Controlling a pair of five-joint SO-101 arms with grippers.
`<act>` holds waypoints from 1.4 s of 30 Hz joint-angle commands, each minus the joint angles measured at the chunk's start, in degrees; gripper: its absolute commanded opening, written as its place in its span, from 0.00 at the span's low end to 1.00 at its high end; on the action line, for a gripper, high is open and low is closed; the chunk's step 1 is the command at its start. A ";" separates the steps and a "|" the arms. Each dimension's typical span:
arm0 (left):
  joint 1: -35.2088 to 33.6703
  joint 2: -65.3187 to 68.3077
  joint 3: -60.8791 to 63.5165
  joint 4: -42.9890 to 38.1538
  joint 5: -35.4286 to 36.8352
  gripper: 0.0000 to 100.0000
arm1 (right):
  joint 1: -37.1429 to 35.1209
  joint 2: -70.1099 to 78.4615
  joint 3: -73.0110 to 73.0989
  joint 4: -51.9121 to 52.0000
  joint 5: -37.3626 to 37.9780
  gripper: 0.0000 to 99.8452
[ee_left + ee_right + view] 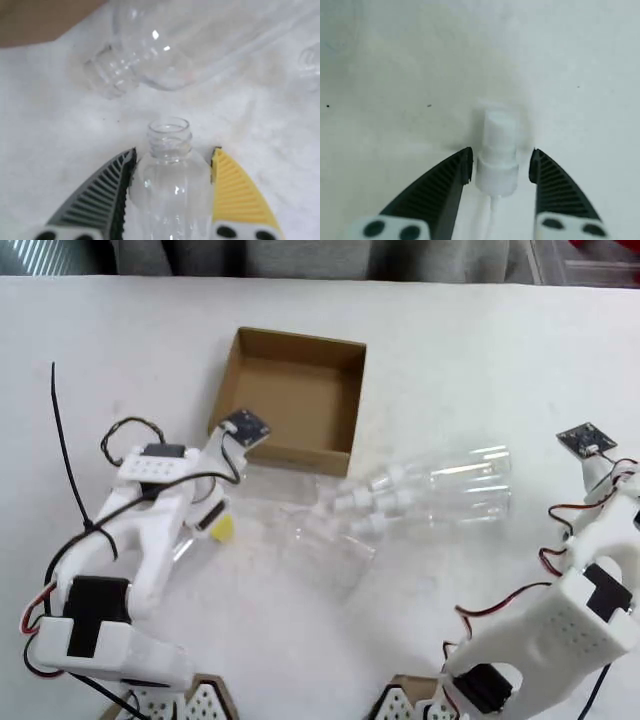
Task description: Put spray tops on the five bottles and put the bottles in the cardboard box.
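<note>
Left end effector [173, 152] grips clear capless bottle [167, 200], right end effector [501, 152] open around white spray top [496, 142].

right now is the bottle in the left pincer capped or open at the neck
Open. In the left wrist view the bottle in the left pincer shows a bare threaded neck with nothing fitted on it.

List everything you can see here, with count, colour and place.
cardboard box: one, brown, open, far side of the table.
capped bottles: three, clear with white spray tops, lying side by side beside the box.
uncapped bottle: one, clear, lying by the capped ones.
held bottle: one, clear, uncapped, between the left jaws.
loose spray top: one, white, between the right jaws.
table: one, white.
left gripper: one, grey and yellow, shut on the held bottle.
right gripper: one, black, open around the loose spray top.
</note>
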 commanded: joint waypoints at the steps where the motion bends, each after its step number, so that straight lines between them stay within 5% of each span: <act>1: -1.10 -2.42 0.26 -0.53 -0.79 0.13 | -0.40 -1.01 -0.35 -0.31 0.70 0.22; 24: -1.10 -2.42 0.26 -0.53 -0.88 0.13 | -0.22 -0.66 2.73 -1.54 5.27 0.17; 34: -1.10 -2.42 0.26 -0.53 -0.88 0.13 | -0.13 -1.19 2.46 -1.36 5.27 0.05; 42: -1.01 -2.42 0.26 -0.53 -0.97 0.13 | 0.48 -8.31 -0.70 12.09 5.01 0.02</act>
